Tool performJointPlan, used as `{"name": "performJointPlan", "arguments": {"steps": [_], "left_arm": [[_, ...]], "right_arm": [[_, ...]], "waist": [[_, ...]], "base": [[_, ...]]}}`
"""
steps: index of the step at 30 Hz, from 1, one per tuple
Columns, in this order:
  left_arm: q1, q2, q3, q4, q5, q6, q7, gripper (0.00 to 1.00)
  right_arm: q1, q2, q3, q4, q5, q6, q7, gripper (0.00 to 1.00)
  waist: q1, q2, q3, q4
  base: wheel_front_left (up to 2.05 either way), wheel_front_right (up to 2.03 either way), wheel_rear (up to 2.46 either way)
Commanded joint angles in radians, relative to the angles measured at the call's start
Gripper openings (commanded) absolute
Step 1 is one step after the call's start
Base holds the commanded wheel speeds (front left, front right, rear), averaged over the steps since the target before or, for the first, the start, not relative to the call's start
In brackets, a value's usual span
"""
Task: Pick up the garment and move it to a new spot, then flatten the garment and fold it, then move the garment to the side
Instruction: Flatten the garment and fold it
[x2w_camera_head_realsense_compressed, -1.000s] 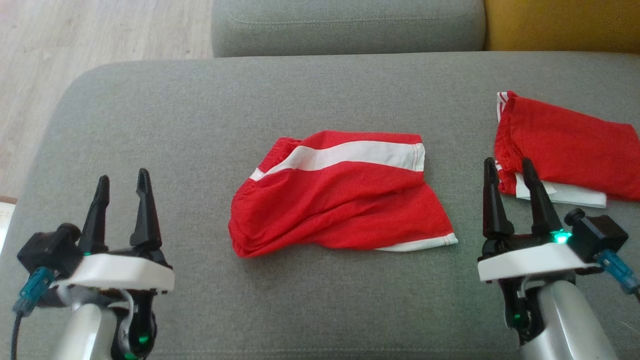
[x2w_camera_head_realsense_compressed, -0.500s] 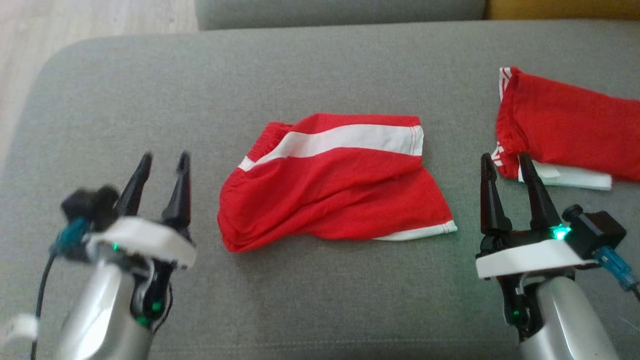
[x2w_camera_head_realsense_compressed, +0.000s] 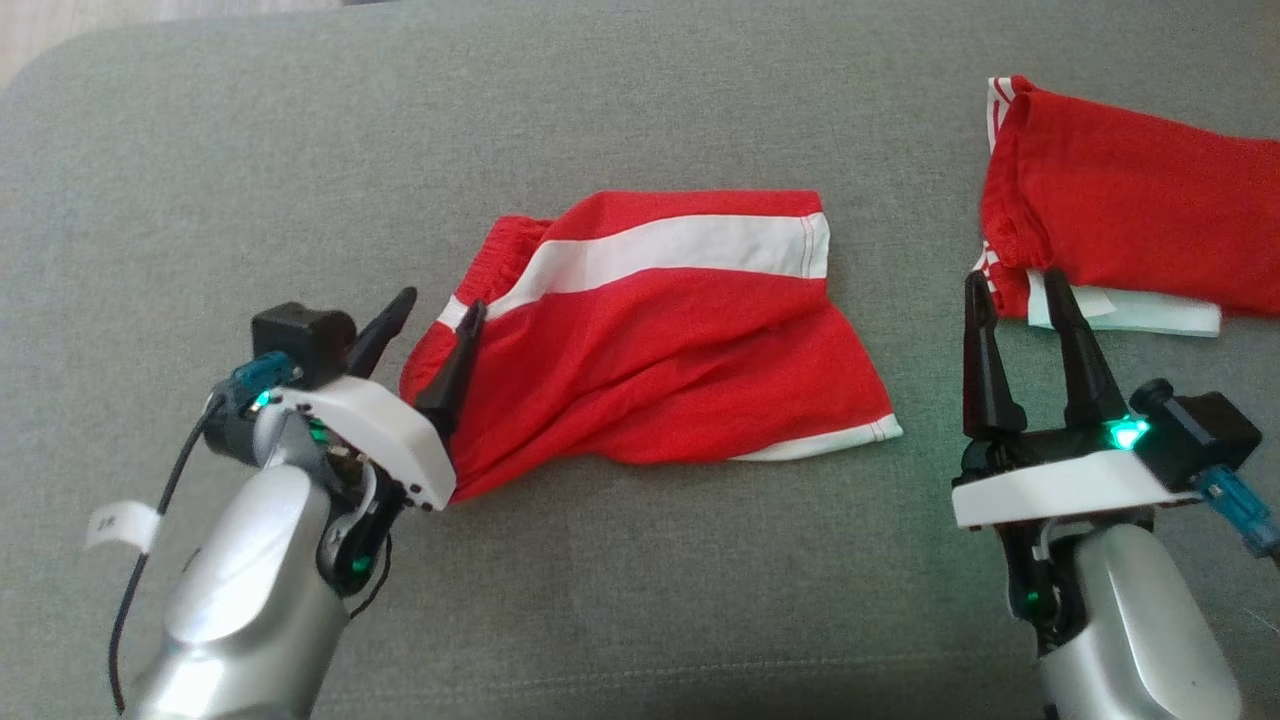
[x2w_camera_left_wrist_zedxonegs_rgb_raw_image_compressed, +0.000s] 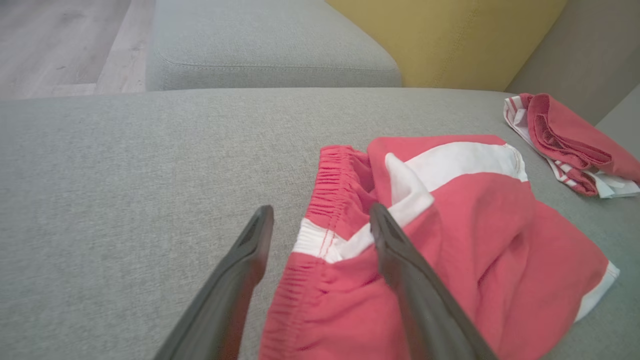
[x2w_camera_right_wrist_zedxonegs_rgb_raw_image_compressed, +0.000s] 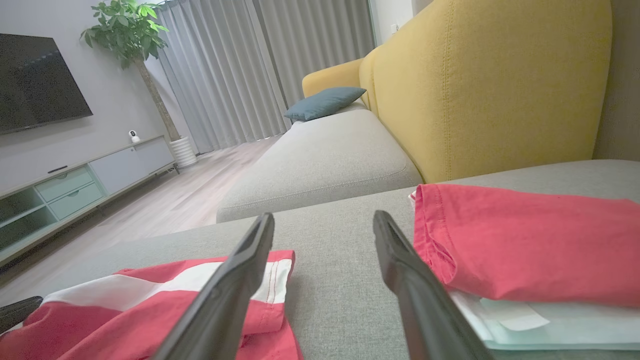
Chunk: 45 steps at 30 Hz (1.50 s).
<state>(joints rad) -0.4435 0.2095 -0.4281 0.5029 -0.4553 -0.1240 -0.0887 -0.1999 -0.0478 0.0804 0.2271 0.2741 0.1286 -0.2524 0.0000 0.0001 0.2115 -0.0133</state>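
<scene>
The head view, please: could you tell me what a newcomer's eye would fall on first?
The red shorts with a white stripe, rumpled in the middle of the grey cushion, stand out first. The left gripper is open at their waistband end, one finger over the cloth. A second red garment lies folded at the right, just beyond the open right gripper.

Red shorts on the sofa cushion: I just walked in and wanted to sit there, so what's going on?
A two-armed robot is working on the red shorts, which lie rumpled on the grey sofa cushion. Its left gripper is at their waistband end, jaws open astride the edge, not gripping yet. The right gripper hovers open near a second red garment lying at the right. The rumpled shorts are not lifted or folded yet.
</scene>
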Motion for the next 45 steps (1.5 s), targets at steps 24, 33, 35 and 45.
{"name": "performJointPlan", "arguments": {"steps": [24, 33, 35, 45], "left_arm": [[-0.129, 0.075, -0.112, 0.1, -0.077, 0.0, 0.061, 1.0], [-0.145, 0.077, -0.112, 0.103, -0.091, 0.003, 0.019, 0.0], [-0.145, 0.077, -0.104, 0.096, -0.089, 0.013, -0.017, 0.0], [-0.098, 0.067, -0.087, 0.033, -0.088, 0.05, -0.12, 0.0]], "right_arm": [[-0.049, -0.002, 0.021, -0.026, 0.008, 0.002, -0.009, 1.0], [-0.05, -0.002, 0.017, -0.017, 0.007, 0.002, -0.009, 1.0], [-0.048, -0.002, 0.011, -0.011, 0.005, 0.002, -0.009, 1.0], [-0.058, -0.002, 0.017, 0.078, -0.004, 0.002, -0.008, 1.0]], "waist": [[0.0, -0.0001, 0.014, -0.022], [0.0, -0.0001, 0.009, -0.021], [0.0, -0.0001, 0.002, -0.017], [0.0, -0.0001, -0.038, 0.015]], "base": [[0.0, 0.0, 0.0], [0.0, 0.0, 0.0], [0.0, 0.0, 0.0], [0.0, 0.0, 0.0]]}}
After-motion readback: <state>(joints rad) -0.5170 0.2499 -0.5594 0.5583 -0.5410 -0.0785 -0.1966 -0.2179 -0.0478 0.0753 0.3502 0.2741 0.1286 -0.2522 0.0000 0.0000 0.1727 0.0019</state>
